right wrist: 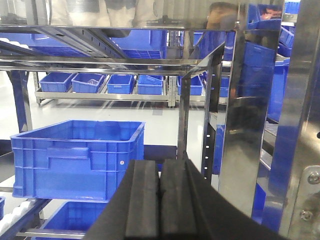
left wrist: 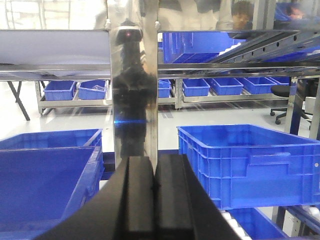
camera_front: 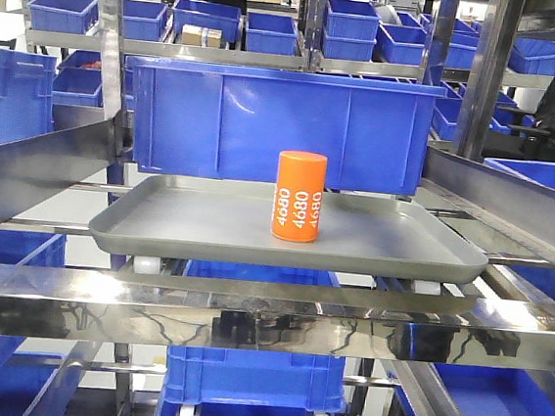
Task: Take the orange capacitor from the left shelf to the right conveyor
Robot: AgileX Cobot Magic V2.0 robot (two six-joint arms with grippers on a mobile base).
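Left gripper (left wrist: 154,167) sat at the bottom of its wrist view with its two black fingers (left wrist: 140,200) pressed flat together, holding nothing. Straight ahead of it rose a polished steel post (left wrist: 132,90) that mirrored a dark, blurred shape. A deep right-hand crate (left wrist: 250,160) in blue plastic stood to the right of the post and a left-hand crate (left wrist: 45,175) of the same blue to its left. Both were lower than the horizontal steel rails (left wrist: 60,70) crossing the upper part of the view. Farther back, a row of small blue bins (left wrist: 210,86) sat on a low rack, and a black office chair (left wrist: 287,100) stood at the far right.

The right gripper (right wrist: 159,170) was likewise closed, its black pads (right wrist: 142,200) meeting along one seam with nothing in them. A handled blue crate (right wrist: 75,155) stood to its left, and broad shiny uprights (right wrist: 235,125) filled the right of that view.

In the front view the orange capacitor (camera_front: 299,195) stood upright near the middle of the shallow grey tray (camera_front: 178,218), with white "4680" printed round its lower half. The tray lay on the middle shelf (camera_front: 247,318), over white rollers (camera_front: 146,264) and between sloped steel side rails. Just behind the tray sat a large blue bin (camera_front: 227,115), apart from the capacitor. More background bins (camera_front: 349,23), also blue, lined the racks farther back.
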